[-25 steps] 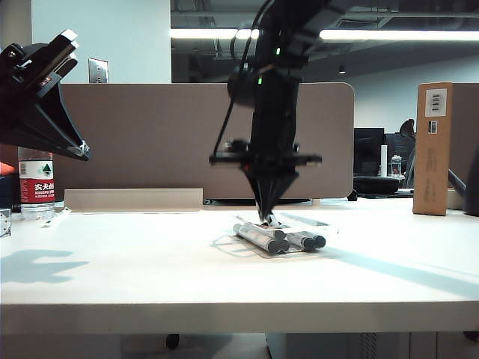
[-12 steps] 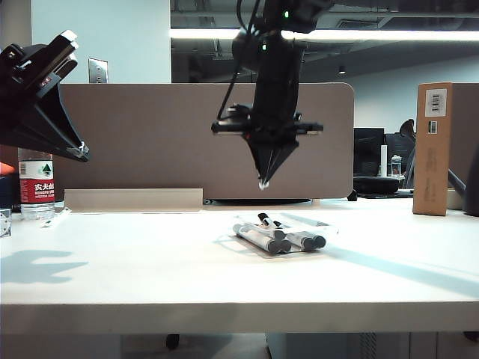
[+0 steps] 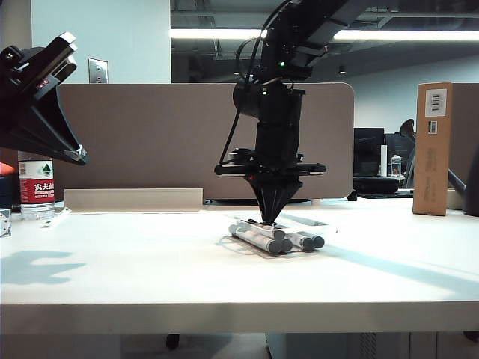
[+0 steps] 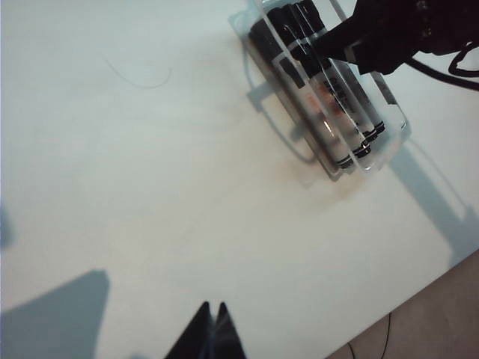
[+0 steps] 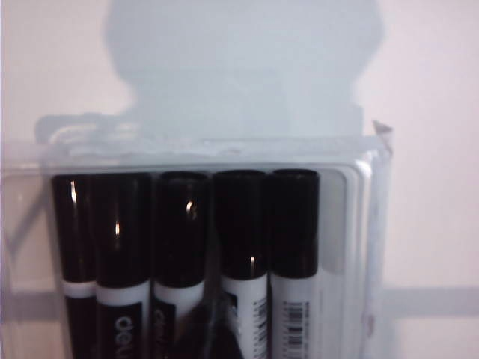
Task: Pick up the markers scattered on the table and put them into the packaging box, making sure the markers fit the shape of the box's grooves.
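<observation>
Several markers (image 3: 269,241) with black caps lie side by side in the clear packaging box (image 3: 320,225) at the middle of the table (image 3: 112,273). My right gripper (image 3: 271,222) points straight down, shut, with its tips on top of the markers. In the right wrist view its dark tips (image 5: 213,333) rest between two marker barrels (image 5: 239,224) inside the box's wall (image 5: 224,146). In the left wrist view the markers (image 4: 329,105) fill the box (image 4: 389,142). My left gripper (image 4: 212,308) is shut and empty, held high over the table's left side (image 3: 78,153).
A water bottle (image 3: 36,187) stands at the far left. A tall brown cardboard carton (image 3: 434,148) stands at the back right. A tan partition (image 3: 150,142) runs behind the table.
My right gripper rose off the markers, then came back down onto them. A marker that stuck up now lies lower in the box. The left arm stayed put.
</observation>
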